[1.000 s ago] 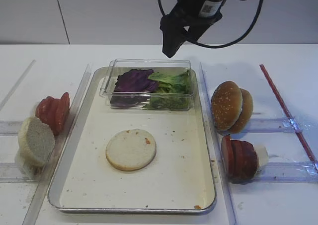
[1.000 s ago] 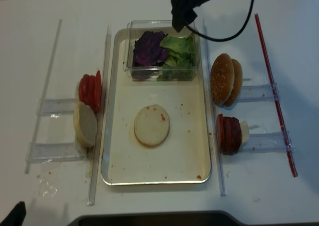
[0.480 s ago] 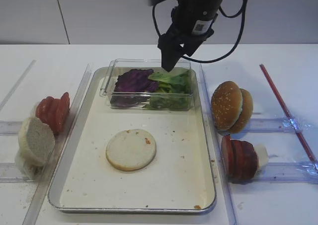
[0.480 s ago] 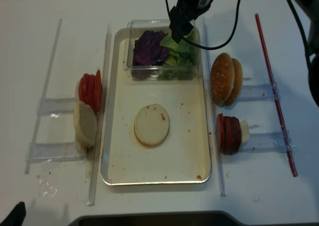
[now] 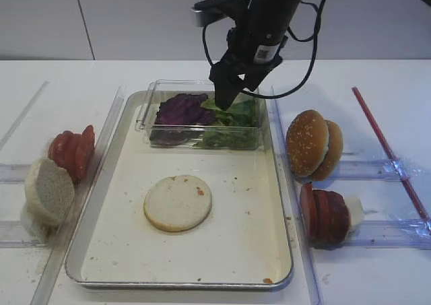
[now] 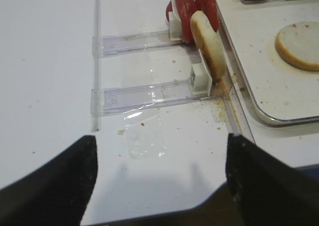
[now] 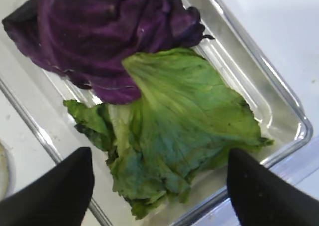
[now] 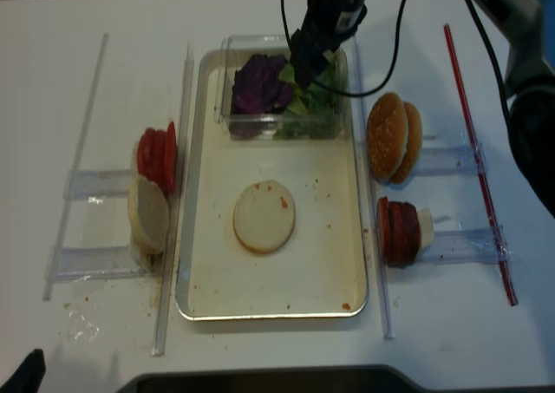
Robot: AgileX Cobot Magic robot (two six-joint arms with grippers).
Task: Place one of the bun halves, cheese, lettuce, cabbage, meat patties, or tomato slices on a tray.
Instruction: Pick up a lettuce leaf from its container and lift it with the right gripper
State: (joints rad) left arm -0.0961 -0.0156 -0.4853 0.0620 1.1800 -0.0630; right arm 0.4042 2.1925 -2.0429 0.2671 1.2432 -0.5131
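One pale bun half already lies flat near the middle of the tray, so I judge the next layer is a leaf, which is why my right hand hangs over the clear box at the tray's far end. Its fingers stand wide apart, holding nothing, and they straddle the lettuce from above. That spread suits a ruffled leaf, which I expect to crumple as I pinch it. The cabbage lies in the same box, on the side of the lettuce toward the tomato row, its edge overlapping the green one, so I would aim away from the purple to avoid lifting both.

Off the tray, the stock stands on edge in clear rails on the table, I think so that each piece can be pinched from above. On the tray's left I count about three tomato slices and one pale bun half beside them. On its right are two sesame bun halves leaning together, and nearer the camera about three meat patties against a pale block I cannot identify.

My left hand is parked well apart from the tray, also spread wide and empty.
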